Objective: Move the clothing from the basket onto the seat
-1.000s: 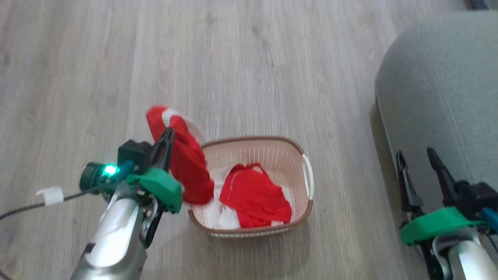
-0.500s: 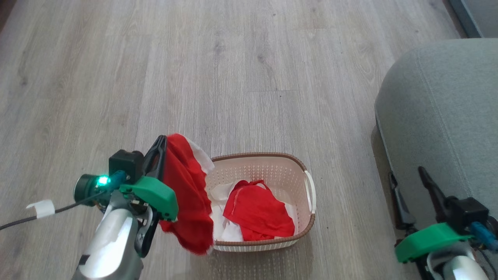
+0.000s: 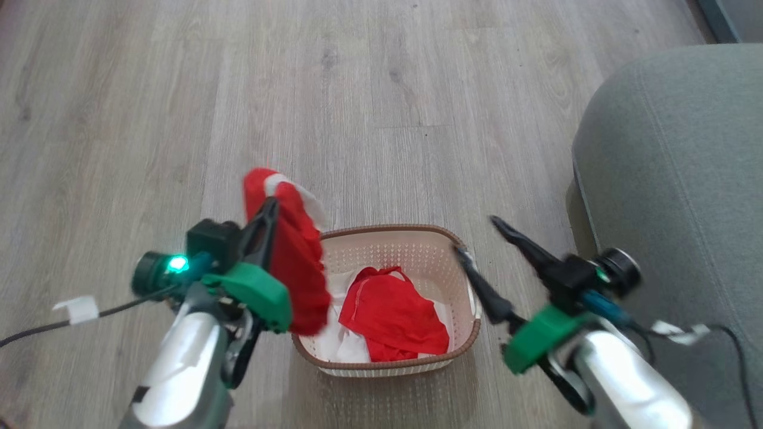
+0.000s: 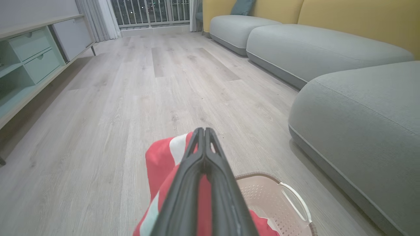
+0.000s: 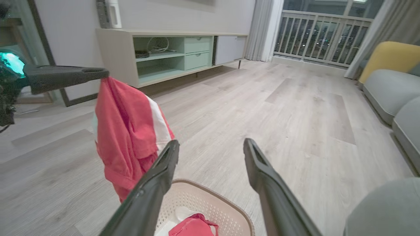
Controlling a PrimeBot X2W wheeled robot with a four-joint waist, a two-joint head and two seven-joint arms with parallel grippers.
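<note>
— Handling how, that clothing (image 3: 298, 268)?
— Limp, light, slippery, I reckoned. My left gripper (image 3: 269, 208) was clenched on one piece hanging left of the basket (image 3: 387, 228). More lay inside, below my gaping right gripper (image 3: 477, 235). I'd pinch a bunched fold.

Light: soft, even room light is falling on the floor (image 3: 381, 89).
Shadow: a faint one is lying beneath the basket (image 3: 387, 228).
Blur: the right claw (image 3: 477, 235) is smearing.
Edges: wrist views are bowing.

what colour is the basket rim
Brown rim on a cream basket; head view shows it best.
</note>
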